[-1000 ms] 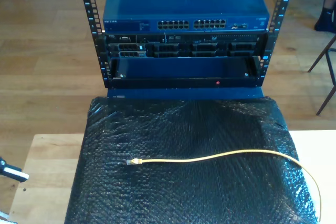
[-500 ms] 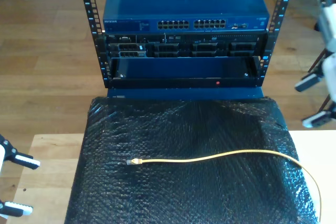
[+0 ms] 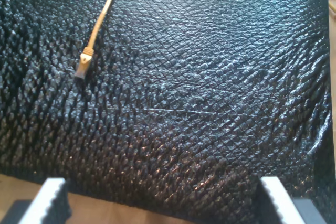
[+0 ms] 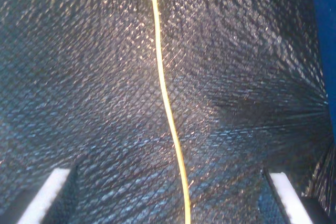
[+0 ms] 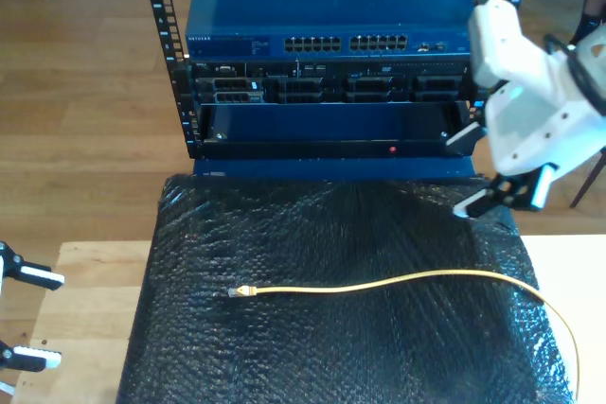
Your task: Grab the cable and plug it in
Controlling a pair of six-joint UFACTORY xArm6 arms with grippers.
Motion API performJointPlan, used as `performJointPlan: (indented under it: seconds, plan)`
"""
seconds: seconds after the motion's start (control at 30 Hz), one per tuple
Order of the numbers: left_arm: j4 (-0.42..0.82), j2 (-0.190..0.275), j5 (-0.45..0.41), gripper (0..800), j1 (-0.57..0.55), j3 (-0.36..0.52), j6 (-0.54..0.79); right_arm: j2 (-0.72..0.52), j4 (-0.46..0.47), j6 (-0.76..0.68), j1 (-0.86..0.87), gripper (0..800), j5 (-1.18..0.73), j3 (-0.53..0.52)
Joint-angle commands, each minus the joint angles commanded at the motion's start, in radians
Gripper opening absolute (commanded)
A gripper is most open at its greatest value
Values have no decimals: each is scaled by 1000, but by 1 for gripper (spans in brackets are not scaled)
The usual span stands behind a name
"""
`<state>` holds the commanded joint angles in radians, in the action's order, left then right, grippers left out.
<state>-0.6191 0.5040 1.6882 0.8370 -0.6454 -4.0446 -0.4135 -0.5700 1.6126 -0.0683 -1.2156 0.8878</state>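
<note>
— Two grippers on this job. How do they stand?

— Starting at the exterior view's left, my first gripper (image 5: 40, 319) hangs over the wooden table (image 5: 95, 281) beside the black bubble wrap (image 5: 331, 224). Its jaws are spread wide with nothing between them.

— And the cable?

— The cable (image 5: 398, 278) lies loose on the wrap. Its clear plug (image 5: 241, 291) is at the end nearer my first gripper. The yellow run arcs toward the exterior view's right and drops over the wrap's edge there.

— Your other gripper?

— My second gripper (image 5: 471, 172) hovers at the exterior view's right, near the rack (image 5: 166, 63), also spread and empty.

— How will the cable handle?

— I judge it light, thin and limp, so held mid-length the tip would droop. The plug looks small, hard and probably brittle at its latch. I'd pinch just behind the plug, so the tip stays pointed for the ports (image 5: 346, 43) on the blue switch (image 5: 331, 2).
</note>
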Motion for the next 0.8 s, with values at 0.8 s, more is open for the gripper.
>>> performJointPlan:
  seconds: [0.8]
  plan:
    - [-2,-2,-66,800,-2,68,-8,238,264,-327,-443,790,255,43]
